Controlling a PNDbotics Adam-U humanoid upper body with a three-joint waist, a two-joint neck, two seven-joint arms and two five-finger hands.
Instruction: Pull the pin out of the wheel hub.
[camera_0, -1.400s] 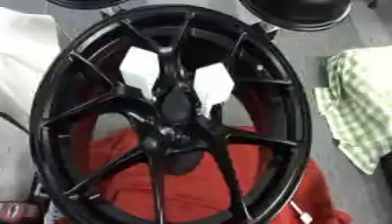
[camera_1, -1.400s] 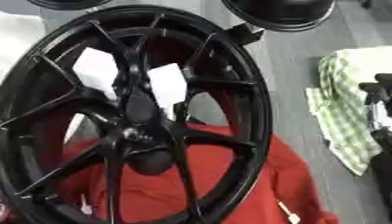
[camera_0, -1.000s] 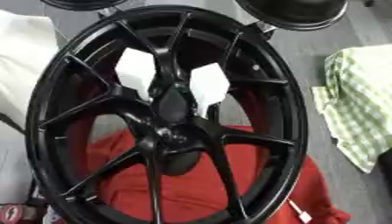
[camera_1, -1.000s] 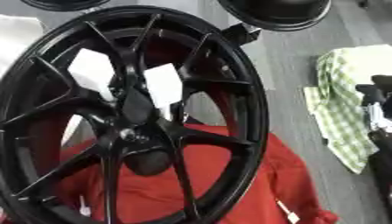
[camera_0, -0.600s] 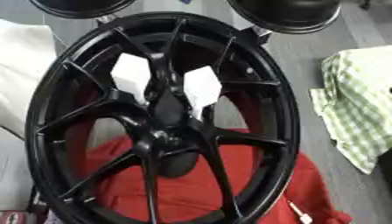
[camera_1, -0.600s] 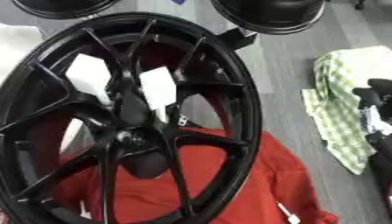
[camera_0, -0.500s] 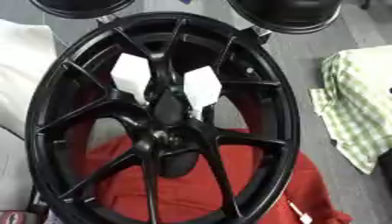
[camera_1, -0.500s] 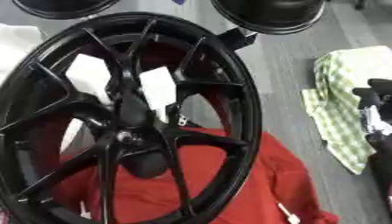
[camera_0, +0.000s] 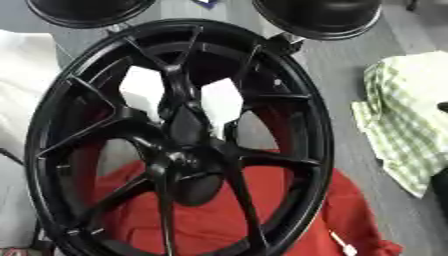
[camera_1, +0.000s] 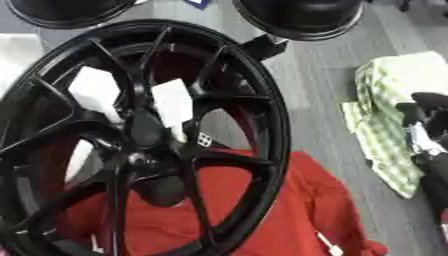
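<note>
Filling most of both eye views, one big glossy black spoked alloy wheel (camera_0: 179, 145) is standing on its rim, tilted a little, its face turned toward me. I am counting one wheel hub (camera_0: 179, 159) at the centre where the spokes meet, low in the wheel. I cannot make out a pin at the hub; a small pale patterned spot (camera_1: 204, 139) is sitting just beside the hub in the right eye view, and I cannot tell what it is.

Under and behind the wheel, one red cloth (camera_1: 280, 210) is lying crumpled on the grey floor (camera_1: 311, 85). Off to the right, one green-and-white checked cloth (camera_0: 404, 130) is spreading across the floor, well apart from the wheel. Two round black dome-shaped objects (camera_1: 297, 15) are showing at the top edge, one above each upper side of the rim. White sheeting (camera_0: 22, 100) is showing at the left, and two white six-sided pieces in front of the upper spokes.

At the right edge of the right eye view, my black right hand (camera_1: 429, 130) is resting over the checked cloth; I cannot tell how its fingers are set, and it is touching neither wheel nor hub.
</note>
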